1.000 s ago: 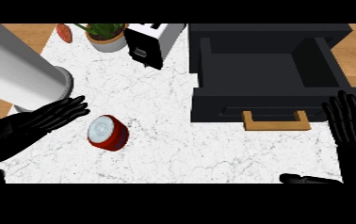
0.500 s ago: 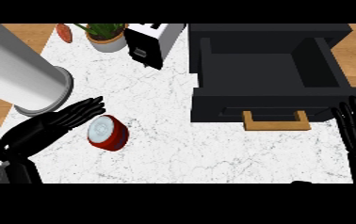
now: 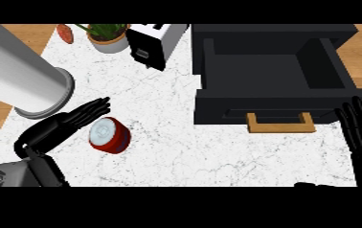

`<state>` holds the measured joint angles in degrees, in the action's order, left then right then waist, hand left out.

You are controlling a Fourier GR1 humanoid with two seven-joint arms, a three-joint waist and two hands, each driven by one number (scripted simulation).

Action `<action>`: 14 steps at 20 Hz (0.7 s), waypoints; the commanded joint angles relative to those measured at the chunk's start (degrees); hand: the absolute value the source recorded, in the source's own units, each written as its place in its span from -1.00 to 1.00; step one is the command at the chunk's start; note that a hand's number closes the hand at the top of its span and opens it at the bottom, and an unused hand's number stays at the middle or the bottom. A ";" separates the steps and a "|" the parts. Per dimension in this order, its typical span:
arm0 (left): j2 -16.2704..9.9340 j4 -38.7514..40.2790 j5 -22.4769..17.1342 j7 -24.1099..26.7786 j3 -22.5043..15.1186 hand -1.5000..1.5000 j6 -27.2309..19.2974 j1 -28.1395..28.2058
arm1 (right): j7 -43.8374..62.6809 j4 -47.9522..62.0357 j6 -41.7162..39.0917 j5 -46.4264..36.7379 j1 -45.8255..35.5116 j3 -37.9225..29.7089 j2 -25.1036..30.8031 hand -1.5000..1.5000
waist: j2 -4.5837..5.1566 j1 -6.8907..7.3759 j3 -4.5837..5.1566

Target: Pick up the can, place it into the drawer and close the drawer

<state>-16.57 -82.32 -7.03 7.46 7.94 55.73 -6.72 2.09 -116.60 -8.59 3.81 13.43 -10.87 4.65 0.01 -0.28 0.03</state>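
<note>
Red can point(image 3: 109, 135) on counter | left robot hand point(image 3: 65, 125) alongside, fingers straight

You see a white counter point(image 3: 176, 141) with thin grey marble veins. The can point(image 3: 109, 135) at lower left is red with a pale silver top. The drawer point(image 3: 272, 81) at upper right is black, its handle point(image 3: 280, 123) light wood. Both hands, left point(image 3: 63, 125) and right point(image 3: 351, 124), are black. The cylinder point(image 3: 28, 81) at left is grey.

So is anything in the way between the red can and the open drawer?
Nothing visible: only bare counter lies between the can and the drawer. The left hand is right beside the can.
</note>
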 commanded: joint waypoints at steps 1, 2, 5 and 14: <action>-0.86 6.31 8.28 12.17 0.99 -1.00 2.22 0.07 | 3.37 -2.60 0.49 -0.86 -0.26 0.60 -0.35 -1.00 | 0.02 -0.01 0.02; -2.11 9.67 8.89 13.50 0.99 -1.00 2.56 -2.54 | -0.02 1.26 -0.32 0.52 -2.46 -2.34 1.14 -1.00 | 0.06 -0.08 0.01; -2.26 13.94 12.13 16.93 -0.26 -1.00 -0.16 -4.59 | -2.13 0.45 -0.83 -1.40 1.01 0.17 -1.44 -1.00 | 0.05 -0.17 0.01; -5.48 27.09 18.32 29.66 -4.89 -1.00 -5.63 -8.73 | 4.30 -3.01 -0.59 1.09 -2.12 -0.71 -0.08 -1.00 | 0.15 -0.66 0.08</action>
<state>-20.97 -61.78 8.39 26.81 4.51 46.32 -13.15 2.68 -115.95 -9.33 3.65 11.69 -11.72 4.43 0.14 -0.62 0.06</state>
